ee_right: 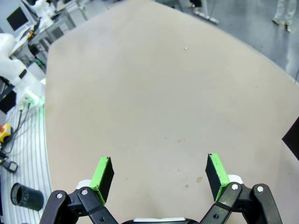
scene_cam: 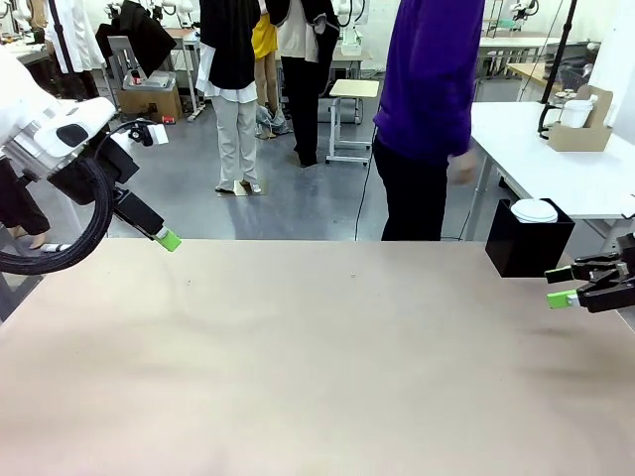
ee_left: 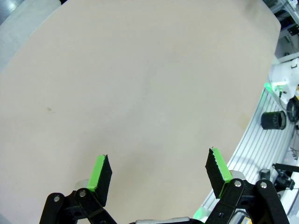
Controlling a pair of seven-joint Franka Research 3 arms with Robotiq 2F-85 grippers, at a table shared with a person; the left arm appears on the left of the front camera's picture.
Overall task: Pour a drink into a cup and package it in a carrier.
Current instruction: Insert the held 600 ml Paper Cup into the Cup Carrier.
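Waiting wide and empty: left pincer [ee_left: 159, 175], right pincer [ee_right: 159, 177], flanking bench [scene_cam: 317, 357]; person [scene_cam: 427, 119] standing beyond.

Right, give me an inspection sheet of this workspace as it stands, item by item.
Surface: beige table, bare, a few small specks.
Job's things: a brown cardboard carrier holding a white cup sits on the white side table beyond the work table; no drink seen.
Clutter: black box with a white lid on top at the far right edge.
Grippers: left pincer open, holding nothing, above the table; right pincer open, holding nothing, above the table.
Cables: black cable bundle looped under the left arm.
Surroundings: person in a purple top at the far side; other people behind.
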